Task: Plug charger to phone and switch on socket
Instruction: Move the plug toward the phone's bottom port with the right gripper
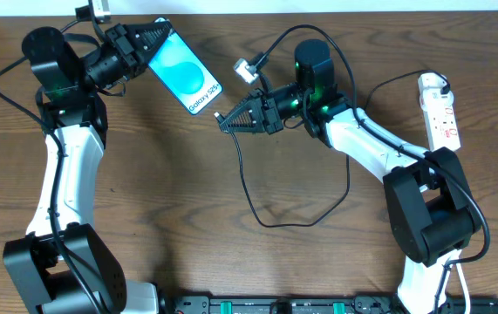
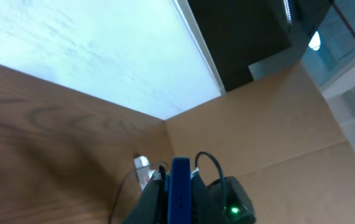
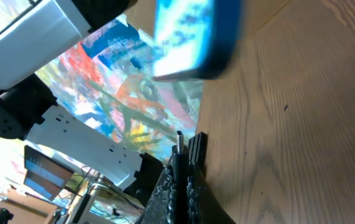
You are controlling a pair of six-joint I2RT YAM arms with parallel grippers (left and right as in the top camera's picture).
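Observation:
My left gripper [image 1: 148, 39] is shut on the top end of the phone [image 1: 183, 77], a slim blue-screened handset with "Galaxy S25" text, held off the table and tilted toward the centre. In the left wrist view the phone [image 2: 180, 190] shows edge-on between the fingers [image 2: 180, 180]. My right gripper [image 1: 229, 120] is shut on the charger's connector tip [image 1: 219, 116], a short way below and right of the phone's lower end. In the right wrist view the tip [image 3: 179, 142] pokes out of the shut fingers [image 3: 183, 158] below the blurred phone [image 3: 193, 37]. The black cable [image 1: 257, 205] loops on the table. The white socket [image 1: 439, 109] lies far right.
The cable's loop trails across the table's centre back toward the right arm [image 1: 379, 148]. A white cord [image 1: 462, 279] runs down near the right arm's base. A cardboard wall [image 2: 276, 124] stands beyond the table in the left wrist view.

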